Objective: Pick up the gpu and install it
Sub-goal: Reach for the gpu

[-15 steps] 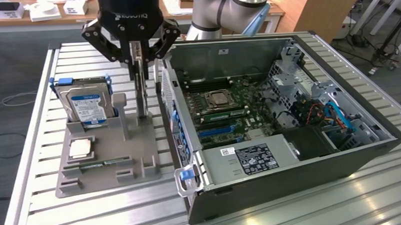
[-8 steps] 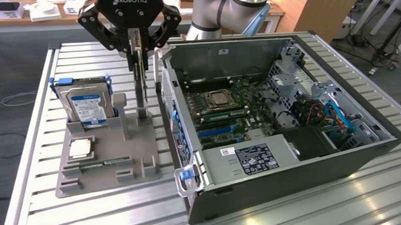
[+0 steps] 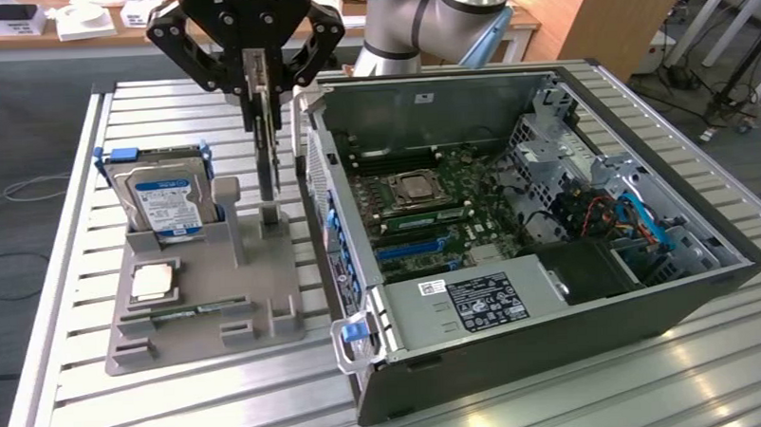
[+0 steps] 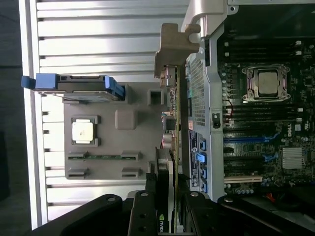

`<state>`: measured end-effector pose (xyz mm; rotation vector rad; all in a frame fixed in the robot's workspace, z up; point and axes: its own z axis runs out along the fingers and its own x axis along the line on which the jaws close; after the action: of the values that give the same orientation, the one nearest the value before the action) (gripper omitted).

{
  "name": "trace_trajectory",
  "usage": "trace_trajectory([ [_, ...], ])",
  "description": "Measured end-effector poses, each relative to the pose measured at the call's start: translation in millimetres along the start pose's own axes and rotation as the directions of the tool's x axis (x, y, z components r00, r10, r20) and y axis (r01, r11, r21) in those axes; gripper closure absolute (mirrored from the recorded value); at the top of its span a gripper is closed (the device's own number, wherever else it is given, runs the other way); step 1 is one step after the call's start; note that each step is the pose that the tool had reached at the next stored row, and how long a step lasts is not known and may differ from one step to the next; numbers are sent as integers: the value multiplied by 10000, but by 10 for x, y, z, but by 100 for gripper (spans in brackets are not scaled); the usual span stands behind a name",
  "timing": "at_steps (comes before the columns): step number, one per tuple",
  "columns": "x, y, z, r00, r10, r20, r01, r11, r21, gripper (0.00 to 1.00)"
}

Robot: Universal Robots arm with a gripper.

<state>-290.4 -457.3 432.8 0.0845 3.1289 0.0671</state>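
gpu (image 3: 267,141) stands on edge, clamped between the fingers of my tool (image 3: 258,80), right over its slot in the grey holder (image 3: 230,266) on the slatted surface (image 3: 172,401), just beside the open computer case (image 3: 551,359); the hard drive (image 3: 164,197) stands further out.

On the slatted table (image 3: 172,411) a grey holder (image 3: 188,339) carries a hard drive (image 3: 167,197) standing upright in a blue caddy. A processor chip (image 3: 152,281) lies flat on it, with a memory stick (image 3: 191,313) near the chip. Just beside the holder lies an open case (image 3: 575,344), its motherboard (image 3: 444,211) bared and its power supply (image 3: 479,303) at the near end.
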Motion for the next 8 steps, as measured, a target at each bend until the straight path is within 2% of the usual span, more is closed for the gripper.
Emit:
trace_trajectory([
  [8, -11, 0, -4, 10000, -38, -3, 38, 10000, 3, 73],
])
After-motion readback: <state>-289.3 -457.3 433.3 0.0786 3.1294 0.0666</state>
